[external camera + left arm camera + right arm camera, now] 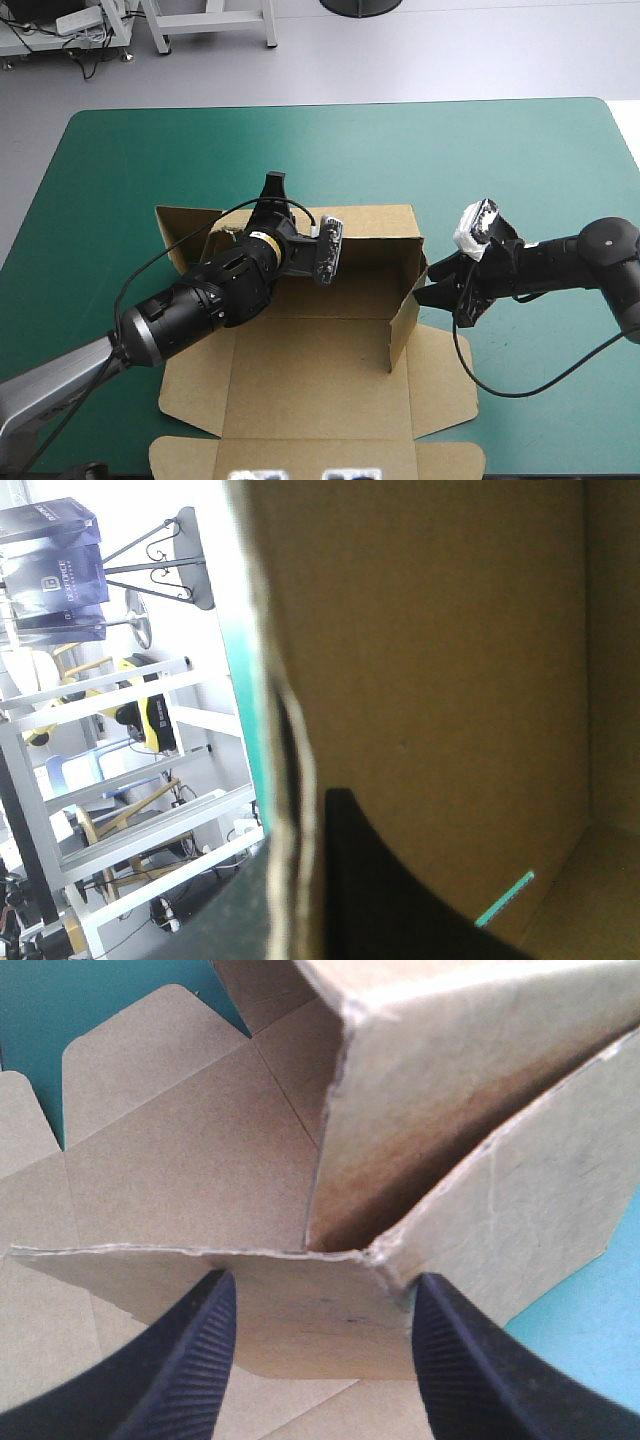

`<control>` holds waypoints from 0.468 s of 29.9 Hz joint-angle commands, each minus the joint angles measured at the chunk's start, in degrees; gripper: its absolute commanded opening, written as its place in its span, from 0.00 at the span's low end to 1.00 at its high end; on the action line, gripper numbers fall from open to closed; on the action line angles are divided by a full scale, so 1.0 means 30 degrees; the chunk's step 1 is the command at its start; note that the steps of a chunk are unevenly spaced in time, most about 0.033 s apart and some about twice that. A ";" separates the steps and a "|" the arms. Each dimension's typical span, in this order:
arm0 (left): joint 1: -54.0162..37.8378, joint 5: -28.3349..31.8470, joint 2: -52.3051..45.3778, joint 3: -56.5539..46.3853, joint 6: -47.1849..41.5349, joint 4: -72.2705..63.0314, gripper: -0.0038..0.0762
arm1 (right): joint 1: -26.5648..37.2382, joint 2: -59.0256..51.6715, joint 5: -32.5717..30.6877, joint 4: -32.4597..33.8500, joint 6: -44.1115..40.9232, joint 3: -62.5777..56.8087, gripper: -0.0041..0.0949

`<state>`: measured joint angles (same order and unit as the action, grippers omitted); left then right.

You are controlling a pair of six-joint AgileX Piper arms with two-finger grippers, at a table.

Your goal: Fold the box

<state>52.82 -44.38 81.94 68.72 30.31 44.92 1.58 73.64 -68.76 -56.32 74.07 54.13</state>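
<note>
Seeming halfway: clamping left gripper [272,195] on the box [300,350] at its raised far wall [370,220], holding right gripper [322,1290] parted with side wall [404,325] just ahead, leaving near flaps [445,390] flat.

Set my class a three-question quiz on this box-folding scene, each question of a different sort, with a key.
1. True or false: the right gripper has its fingers shut into one pointed arch.
2. Multiple choice: which part of the box is the left gripper clamped on? A. the raised far wall. B. a near corner flap. C. the right side wall.
3. Fill in: the box's near panel lies ____ on the teal-green cover.

Key: 1 false, they stand apart; 2 A; 3 flat.
</note>
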 commanded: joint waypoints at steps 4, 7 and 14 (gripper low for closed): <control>0.0067 -0.0658 -0.0519 0.0366 0.2605 -0.3285 0.04 | -0.0450 -0.0682 -0.0908 -0.0886 -0.0339 0.0210 0.55; 0.0067 -0.0696 -0.0519 0.0366 0.3663 -0.4758 0.04 | -0.0585 -0.0712 -0.0908 -0.0813 -0.0368 0.0210 0.55; 0.0067 -0.1357 -0.0519 0.0366 0.5118 -0.7053 0.04 | -0.0585 -0.0712 -0.1076 -0.1043 -0.0679 0.0210 0.55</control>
<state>52.36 -45.69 80.98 69.64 41.73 34.78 0.00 72.90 -69.30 -55.09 72.32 53.59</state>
